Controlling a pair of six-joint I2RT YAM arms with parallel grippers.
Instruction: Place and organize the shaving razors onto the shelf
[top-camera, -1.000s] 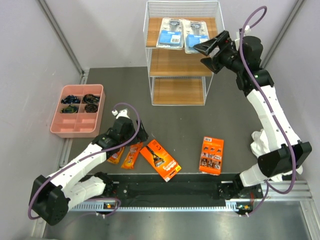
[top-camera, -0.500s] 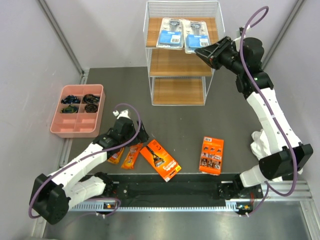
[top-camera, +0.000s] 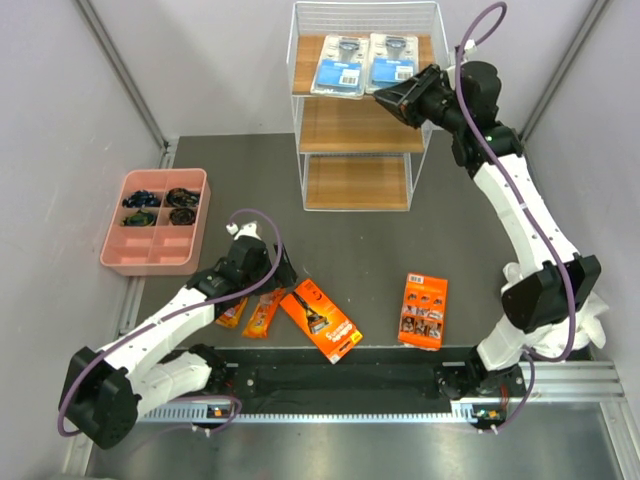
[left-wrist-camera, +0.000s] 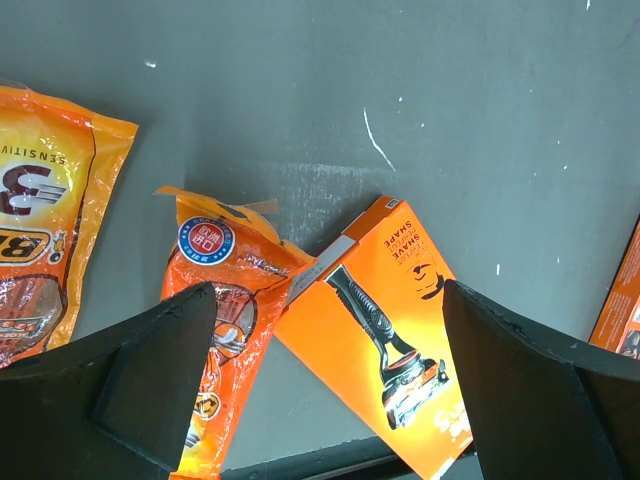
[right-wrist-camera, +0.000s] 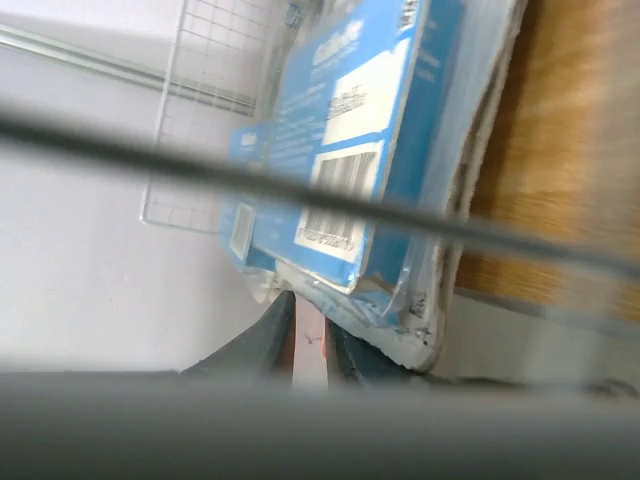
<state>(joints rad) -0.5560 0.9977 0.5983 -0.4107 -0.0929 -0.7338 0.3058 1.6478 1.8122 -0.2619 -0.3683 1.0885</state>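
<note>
The left gripper (top-camera: 268, 278) is the one hovering over the loose packs at the lower middle of the overhead shot. Its jaws are spread as wide as they go and it's holding nothing. From its wrist cam, the small orange pouch (left-wrist-camera: 220, 330) lies right under the frame-left finger (left-wrist-camera: 160, 370). Its long axis runs roughly up-down the frame, so the jaws sit crossways to it. The long orange box (left-wrist-camera: 395, 335) lies angled in the gap between the fingers, with a corner touching the pouch. The second pouch (left-wrist-camera: 40, 230) is off at the left edge. The orange card (top-camera: 423, 311) lies well apart at lower right.

Up top, the right gripper (top-camera: 392, 98) is pinched nearly together, tip at the near edge of the right blister card (top-camera: 391, 62). That card's on the top board of the shelf (top-camera: 355, 125), beside the left blister card (top-camera: 340, 63). The wrist view's blurry, so I can't tell if it's nipping the plastic or just pressing on it.
</note>
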